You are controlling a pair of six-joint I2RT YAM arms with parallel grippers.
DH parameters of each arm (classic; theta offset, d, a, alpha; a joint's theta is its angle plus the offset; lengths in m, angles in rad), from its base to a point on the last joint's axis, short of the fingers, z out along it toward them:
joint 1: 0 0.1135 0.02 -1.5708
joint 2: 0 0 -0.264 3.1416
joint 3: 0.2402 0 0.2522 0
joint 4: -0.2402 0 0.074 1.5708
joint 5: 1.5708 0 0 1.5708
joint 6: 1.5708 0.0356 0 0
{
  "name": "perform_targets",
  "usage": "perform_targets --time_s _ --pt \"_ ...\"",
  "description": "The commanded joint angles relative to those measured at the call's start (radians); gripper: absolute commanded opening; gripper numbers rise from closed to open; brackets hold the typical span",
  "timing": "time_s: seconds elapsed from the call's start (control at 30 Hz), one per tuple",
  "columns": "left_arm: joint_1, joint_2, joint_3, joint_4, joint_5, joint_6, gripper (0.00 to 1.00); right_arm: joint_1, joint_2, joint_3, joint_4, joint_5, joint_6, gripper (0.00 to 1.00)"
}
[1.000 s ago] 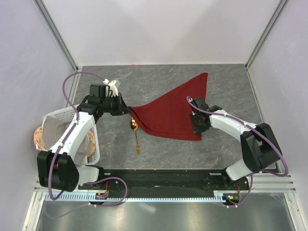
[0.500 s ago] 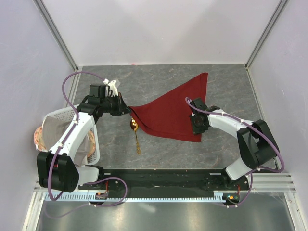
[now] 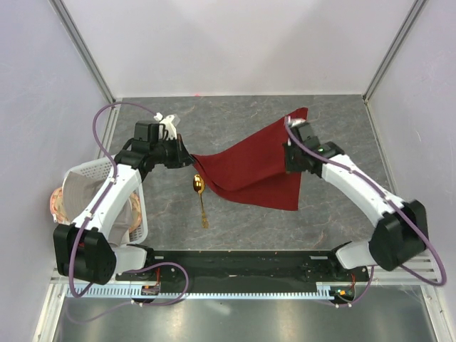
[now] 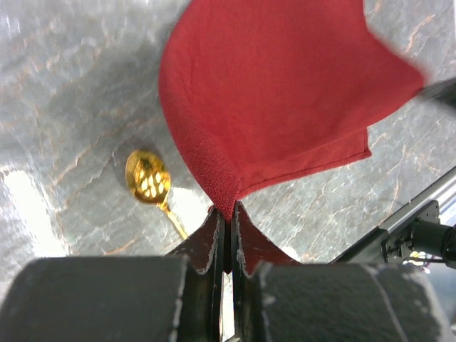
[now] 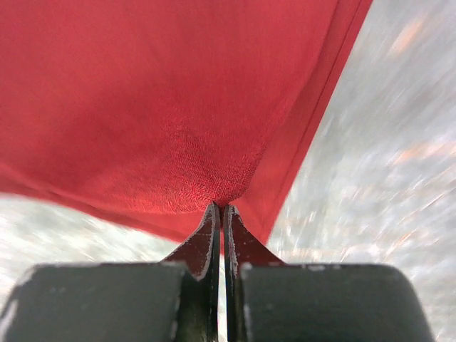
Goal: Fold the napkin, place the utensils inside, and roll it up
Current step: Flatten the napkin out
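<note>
The dark red napkin (image 3: 253, 164) hangs stretched between both grippers above the grey table. My left gripper (image 3: 191, 160) is shut on its left corner, also seen in the left wrist view (image 4: 226, 214). My right gripper (image 3: 291, 158) is shut on the napkin's right edge and is raised; the right wrist view (image 5: 221, 210) shows the cloth (image 5: 164, 107) pinched. One napkin corner points to the back right, and one corner hangs low at the front right. A gold spoon (image 3: 200, 196) lies on the table below the left corner; its bowl (image 4: 147, 178) shows in the left wrist view.
A white basket (image 3: 85, 192) lined with a grey-beige cloth stands at the left edge beside the left arm. Metal frame posts and pale walls close in the table at the back and sides. The black arm base rail (image 3: 242, 263) runs along the near edge.
My right gripper has lifted and moved toward the back with the napkin's right edge. The cloth has risen off the table. My left gripper has barely moved.
</note>
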Motion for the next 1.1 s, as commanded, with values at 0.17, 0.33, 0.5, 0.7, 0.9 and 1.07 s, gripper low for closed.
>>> perform_targets --time_s 0.17,0.33,0.5,0.7,0.9,1.07 --pt "-0.108 -0.091 0.295 0.019 -0.196 0.049 0.02 -0.007 -0.275 0.377 -0.014 0.151 -0.082 0.0" --pt "-0.146 -0.175 0.428 0.017 -0.238 0.045 0.02 -0.009 -0.436 0.531 0.01 0.232 -0.184 0.0" --pt "-0.16 -0.269 0.525 0.017 -0.195 0.049 0.02 -0.007 -0.519 0.692 0.007 0.265 -0.217 0.0" --pt "-0.16 -0.285 0.623 0.014 -0.112 0.026 0.02 -0.009 -0.515 0.79 0.006 0.306 -0.24 0.0" --pt "-0.16 -0.151 0.679 0.003 -0.049 0.024 0.02 -0.009 -0.398 0.775 0.048 0.467 -0.297 0.0" --pt "-0.159 0.017 0.726 -0.01 -0.086 0.067 0.02 -0.013 -0.297 0.708 0.136 0.588 -0.377 0.0"
